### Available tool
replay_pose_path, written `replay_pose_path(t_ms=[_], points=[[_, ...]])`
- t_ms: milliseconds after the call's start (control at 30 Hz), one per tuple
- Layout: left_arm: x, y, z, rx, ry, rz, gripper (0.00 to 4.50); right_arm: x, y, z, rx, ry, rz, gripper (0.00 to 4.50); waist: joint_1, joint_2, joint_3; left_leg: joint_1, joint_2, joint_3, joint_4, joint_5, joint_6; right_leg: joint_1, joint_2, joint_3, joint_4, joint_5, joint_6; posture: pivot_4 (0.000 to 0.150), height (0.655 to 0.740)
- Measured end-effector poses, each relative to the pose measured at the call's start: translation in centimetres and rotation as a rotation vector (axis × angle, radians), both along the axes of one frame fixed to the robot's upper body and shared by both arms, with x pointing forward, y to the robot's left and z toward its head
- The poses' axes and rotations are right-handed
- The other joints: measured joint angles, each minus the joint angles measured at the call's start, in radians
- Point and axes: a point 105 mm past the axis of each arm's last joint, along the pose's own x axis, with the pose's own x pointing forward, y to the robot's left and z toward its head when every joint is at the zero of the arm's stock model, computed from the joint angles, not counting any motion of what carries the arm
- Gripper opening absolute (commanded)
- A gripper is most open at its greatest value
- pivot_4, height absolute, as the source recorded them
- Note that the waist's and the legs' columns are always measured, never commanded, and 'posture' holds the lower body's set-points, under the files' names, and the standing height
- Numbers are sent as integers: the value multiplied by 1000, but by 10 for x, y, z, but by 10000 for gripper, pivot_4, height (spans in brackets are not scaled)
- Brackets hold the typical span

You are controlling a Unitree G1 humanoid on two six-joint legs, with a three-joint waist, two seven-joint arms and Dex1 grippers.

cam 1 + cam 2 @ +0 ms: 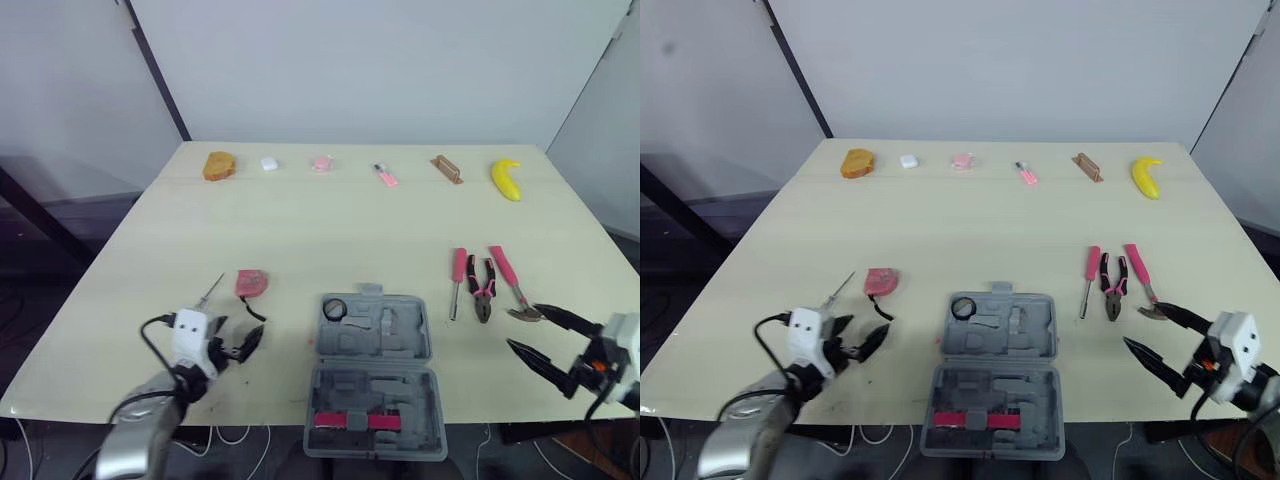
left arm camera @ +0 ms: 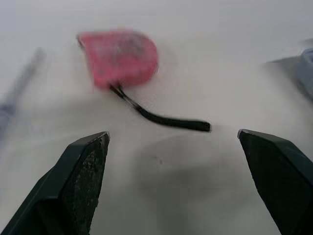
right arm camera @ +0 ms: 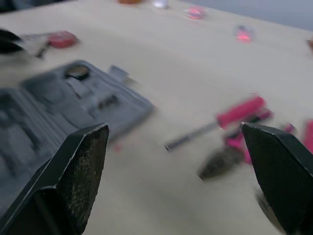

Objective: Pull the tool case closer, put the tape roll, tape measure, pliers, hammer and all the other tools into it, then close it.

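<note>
Since the tool case already sits open at the near edge of the worktop, with the tape roll tucked into the far-left corner of its far half and a pink bar in the near half, I'd say you're into the loading step now, and the tape measure looks like the one in hand.

Your left end effector is spread wide and empty. It's just on the near side of the tape measure, not touching it. In the left wrist view the pink body lies beyond the fingertips and a bit off toward one of them, with its black strap trailing into the gap. So the next move probably calls for a short push forward, re-centring on the body rather than the strap, then closing. Mind the thin grey tool just left of it.

Your right end effector is also released and holding nothing, hovering at the head end of the hammer. The pliers and pink screwdriver lie just left of that, all right of the case and not packed yet.
</note>
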Motion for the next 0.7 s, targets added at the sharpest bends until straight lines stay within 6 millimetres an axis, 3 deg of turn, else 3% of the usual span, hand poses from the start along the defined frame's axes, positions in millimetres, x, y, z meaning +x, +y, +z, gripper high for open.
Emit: replay_pose_path(t_ms=[67,267,633,700], points=[[9,3,-1,-1,-3,121,44625,1,10,7,-13,-7,48,45000,6,0,0,1,0,-1,1,0,0,1,0,0,0,0,0,1500,7400],[28,-10,1,-30,-20,249,44625,-1,32,16,-16,-4,149,45000,20,-1,0,0,-2,0,2,0,0,1,1,1,0,0,0,1500,7400],[53,-2,1,20,2,340,44625,0,33,17,-16,9,162,45000,20,-1,0,1,-2,0,2,0,0,1,2,0,0,0,0,1500,7400],[56,0,1,60,5,333,39166,0,33,17,-28,3,159,45000,20,-1,0,1,-3,0,2,0,0,1,2,0,0,0,0,1500,7400]])
